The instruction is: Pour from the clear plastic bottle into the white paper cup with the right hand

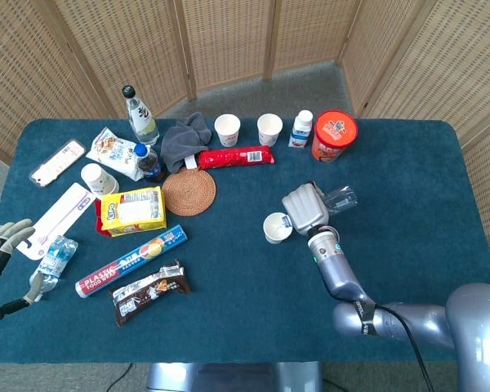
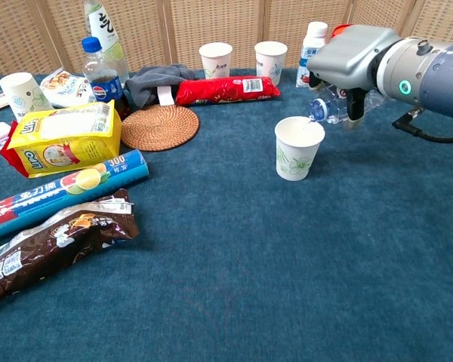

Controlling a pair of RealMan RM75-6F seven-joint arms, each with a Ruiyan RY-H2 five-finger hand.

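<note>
My right hand (image 2: 353, 56) (image 1: 305, 207) grips the clear plastic bottle (image 2: 334, 108) (image 1: 341, 198), which lies nearly horizontal with its mouth at the rim of the white paper cup (image 2: 298, 147) (image 1: 276, 227). The cup stands upright on the blue tablecloth, just left of the hand. The hand's back hides most of the bottle in the head view. My left hand (image 1: 2, 245) sits at the table's left edge, fingers spread, holding nothing.
Two more paper cups (image 2: 215, 59) (image 2: 270, 60), a red snack pack (image 2: 226, 90), a round woven coaster (image 2: 159, 126), a yellow box (image 2: 66, 137), a plastic-wrap roll (image 2: 64, 188) and a brown snack bag (image 2: 57, 241) lie to the left. A milk bottle (image 2: 314, 43) and an orange tub (image 1: 335, 135) stand behind.
</note>
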